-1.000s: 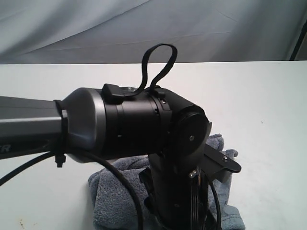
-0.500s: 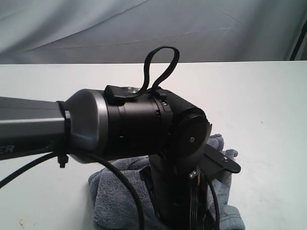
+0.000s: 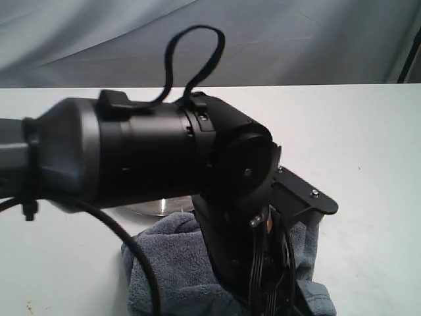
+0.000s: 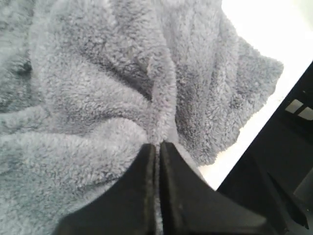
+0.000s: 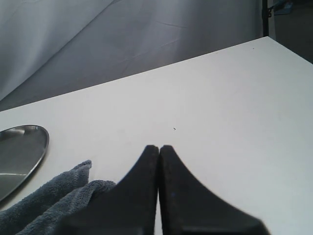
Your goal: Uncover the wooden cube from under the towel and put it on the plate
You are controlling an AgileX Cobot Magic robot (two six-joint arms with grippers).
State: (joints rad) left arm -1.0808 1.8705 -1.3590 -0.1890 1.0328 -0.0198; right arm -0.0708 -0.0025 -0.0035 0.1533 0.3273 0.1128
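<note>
The fluffy blue-grey towel [image 4: 98,88] fills the left wrist view, and my left gripper [image 4: 158,145] is shut on a raised fold of it. In the exterior view the towel [image 3: 164,263] lies bunched at the table's front, mostly behind the left arm [image 3: 145,158]. Just a sliver of the steel plate [image 3: 154,209] shows under that arm; its rim [image 5: 19,147] also shows in the right wrist view, beside a towel corner [image 5: 49,196]. My right gripper [image 5: 159,147] is shut on nothing, above bare table. The wooden cube is hidden.
The left arm's dark body and its cables [image 3: 270,263] block the middle of the exterior view. A grey backdrop cloth [image 3: 296,39] hangs behind the white table [image 3: 368,145]. A dark structure [image 4: 283,161] lies past the table edge by the towel.
The left arm has risen and swung left in the exterior view. The towel's upper fold has come up with it, and a sliver of plate now shows under the arm.
</note>
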